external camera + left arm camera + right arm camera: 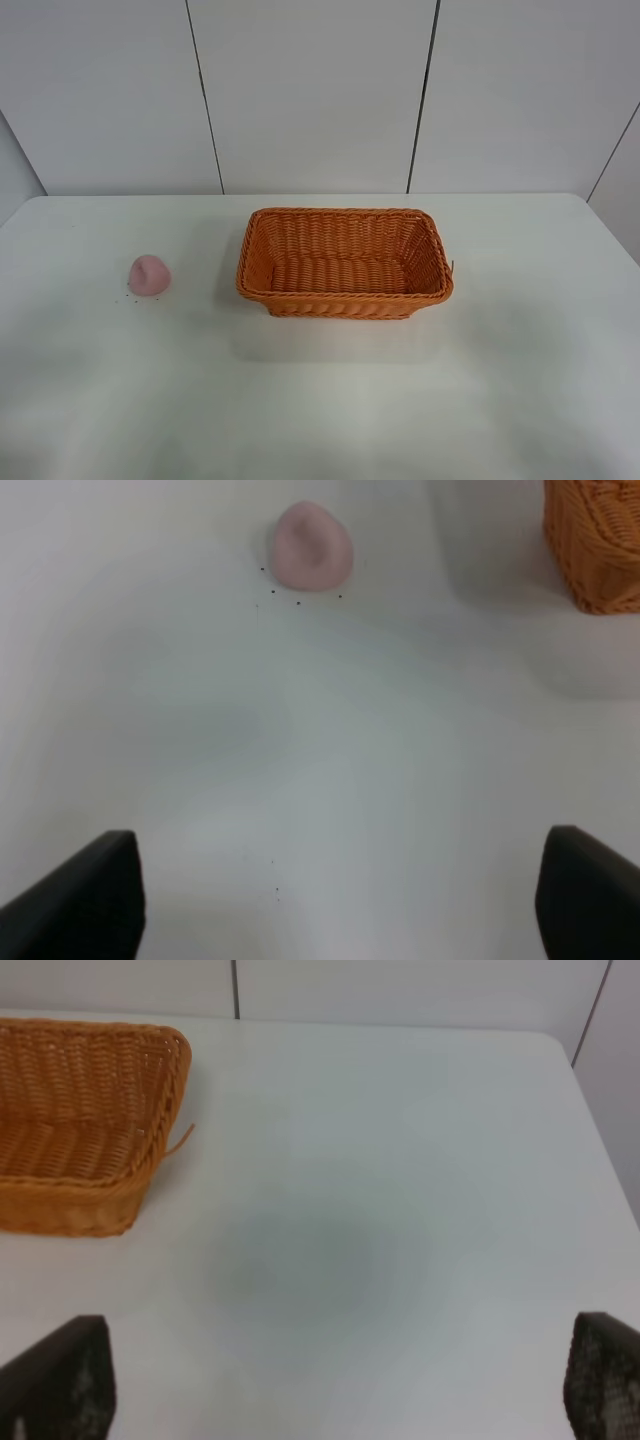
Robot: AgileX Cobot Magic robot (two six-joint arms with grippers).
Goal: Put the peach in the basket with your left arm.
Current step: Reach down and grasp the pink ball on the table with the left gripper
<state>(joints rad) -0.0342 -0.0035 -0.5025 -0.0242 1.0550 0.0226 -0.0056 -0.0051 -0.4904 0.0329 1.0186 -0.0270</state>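
The pale pink peach (pixel 149 275) lies on the white table at the left, apart from the orange wicker basket (pixel 345 262) in the middle, which is empty. Neither arm shows in the high view. In the left wrist view the peach (pixel 312 546) lies ahead of my left gripper (pixel 340 900), whose black fingertips (pixel 85 895) stand wide apart with nothing between them; a basket corner (pixel 597 540) shows at the edge. My right gripper (pixel 340 1385) is open and empty, with the basket (pixel 80 1120) ahead to one side.
The white table (pixel 520 380) ends at a white panelled wall (pixel 320 90) behind. A few tiny dark specks (pixel 285 598) lie on the table around the peach. A loose wicker strand (pixel 180 1140) sticks out from the basket's corner.
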